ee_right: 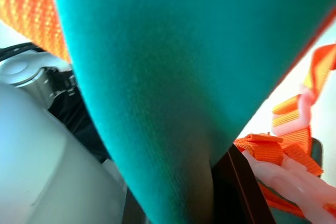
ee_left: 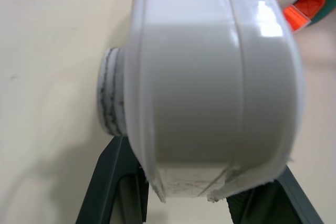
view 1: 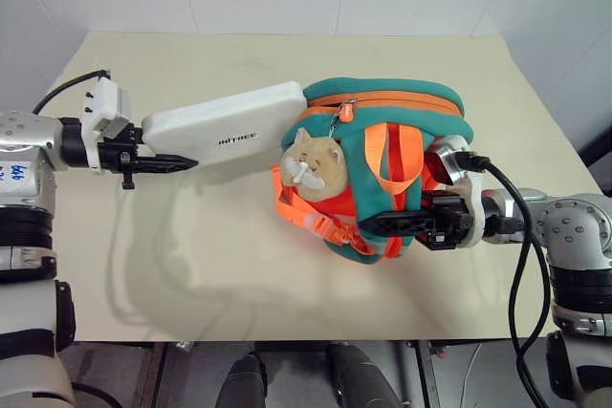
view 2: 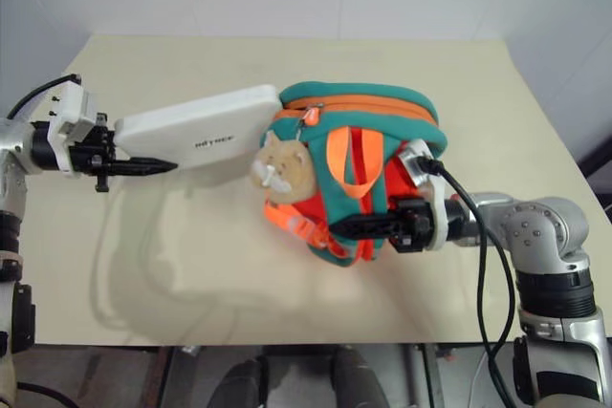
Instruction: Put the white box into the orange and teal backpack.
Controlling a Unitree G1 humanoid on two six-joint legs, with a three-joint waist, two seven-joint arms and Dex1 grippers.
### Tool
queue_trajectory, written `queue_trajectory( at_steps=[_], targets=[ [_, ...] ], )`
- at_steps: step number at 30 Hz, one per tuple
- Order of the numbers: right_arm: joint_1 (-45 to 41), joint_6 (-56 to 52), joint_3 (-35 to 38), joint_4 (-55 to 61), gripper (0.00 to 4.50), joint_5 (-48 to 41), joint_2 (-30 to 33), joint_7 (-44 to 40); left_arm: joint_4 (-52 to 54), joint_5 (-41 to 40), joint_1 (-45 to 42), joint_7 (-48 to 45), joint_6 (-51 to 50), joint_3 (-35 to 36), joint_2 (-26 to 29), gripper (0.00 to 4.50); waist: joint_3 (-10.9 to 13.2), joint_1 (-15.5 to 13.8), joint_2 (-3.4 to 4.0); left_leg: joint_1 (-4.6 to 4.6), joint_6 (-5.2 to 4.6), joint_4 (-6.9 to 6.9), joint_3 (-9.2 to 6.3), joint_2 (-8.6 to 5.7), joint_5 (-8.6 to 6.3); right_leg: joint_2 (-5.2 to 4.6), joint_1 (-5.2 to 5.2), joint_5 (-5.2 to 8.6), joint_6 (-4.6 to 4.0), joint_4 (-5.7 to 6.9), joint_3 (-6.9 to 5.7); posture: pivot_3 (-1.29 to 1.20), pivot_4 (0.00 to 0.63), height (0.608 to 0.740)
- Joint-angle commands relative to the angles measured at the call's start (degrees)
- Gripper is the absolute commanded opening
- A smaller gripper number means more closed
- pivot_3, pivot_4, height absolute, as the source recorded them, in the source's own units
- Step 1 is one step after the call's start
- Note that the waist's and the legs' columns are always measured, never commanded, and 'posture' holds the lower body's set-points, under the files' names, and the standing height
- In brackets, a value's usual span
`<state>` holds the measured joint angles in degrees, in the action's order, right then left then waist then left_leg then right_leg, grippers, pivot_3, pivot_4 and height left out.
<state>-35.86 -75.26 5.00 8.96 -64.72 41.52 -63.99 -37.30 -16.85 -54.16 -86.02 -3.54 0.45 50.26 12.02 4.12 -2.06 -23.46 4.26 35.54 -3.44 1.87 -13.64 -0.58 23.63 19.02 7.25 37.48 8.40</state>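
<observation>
Left eye view: box at backpack's mouth.
Left gripper [view 1: 158,163] clamps the box [view 1: 226,129]; right gripper [view 1: 387,224], closed, pinches the backpack [view 1: 402,121] strap mid-table [view 1: 191,274].

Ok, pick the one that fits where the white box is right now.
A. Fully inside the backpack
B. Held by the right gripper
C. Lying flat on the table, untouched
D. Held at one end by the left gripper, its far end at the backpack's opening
D: the left gripper clamps one end of the white box, whose other end meets the zipped top edge of the orange and teal backpack.
</observation>
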Motion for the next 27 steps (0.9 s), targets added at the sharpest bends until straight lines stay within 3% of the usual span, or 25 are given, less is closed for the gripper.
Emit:
queue_trajectory(
  at_steps=[1,8,14,21,24,27],
  targets=[
    [-2.09,-0.79,0.28,2.64,0.02,-2.67,1.17,-1.87,-1.75,1.59,-6.87,-5.92,1.62,-4.01,-0.67,1.42,0.00,-0.44,0.00,-0.06,0.00,0.09,-0.03,0.00,0.00,0.00,0.01,0.00,0.00,0.03,-0.04,0.00,0.150,0.740],
    [-3.59,-0.82,-0.80,2.37,0.02,-2.52,1.80,-2.88,-8.72,0.97,-18.77,-6.48,4.64,-20.14,0.56,1.42,0.02,-0.79,0.03,-0.16,-0.04,0.16,-0.06,-0.02,-0.02,0.02,0.07,0.00,0.04,0.04,-0.05,0.00,0.150,0.740],
    [-4.28,-0.47,-1.34,2.29,0.02,-2.13,0.95,-2.57,-16.89,0.42,-27.24,-6.48,8.63,-29.35,-7.25,1.42,0.06,-0.90,0.09,-0.29,-0.08,0.34,-0.10,-0.05,-0.05,0.01,0.08,0.03,0.09,0.04,-0.08,0.00,0.150,0.740],
    [-3.82,0.19,-1.65,3.29,0.02,-2.34,-0.74,-1.32,-22.40,-1.71,-31.65,-6.48,9.60,-29.73,-20.26,1.42,0.06,-1.06,0.10,-0.72,-0.10,0.62,-0.35,-0.10,-0.06,0.01,0.25,0.03,0.16,0.10,-0.24,0.00,0.150,0.740],
    [-3.04,0.73,-1.58,4.52,0.02,-2.84,-2.14,0.25,-26.83,0.18,-33.98,-6.48,10.04,-27.84,-27.50,1.42,0.07,-0.95,0.11,-0.72,-0.10,0.59,-0.35,-0.10,-0.05,0.02,0.30,0.04,0.16,0.15,-0.24,0.00,0.150,0.740],
    [-2.30,0.92,-1.09,5.54,0.02,-3.57,-3.01,1.83,-30.07,2.86,-34.92,-5.74,11.88,-25.38,-30.83,1.42,0.08,-1.06,0.14,-0.72,-0.12,0.59,-0.36,-0.11,-0.04,0.03,0.31,0.04,0.16,0.18,-0.24,0.00,0.150,0.740]
  ],
)
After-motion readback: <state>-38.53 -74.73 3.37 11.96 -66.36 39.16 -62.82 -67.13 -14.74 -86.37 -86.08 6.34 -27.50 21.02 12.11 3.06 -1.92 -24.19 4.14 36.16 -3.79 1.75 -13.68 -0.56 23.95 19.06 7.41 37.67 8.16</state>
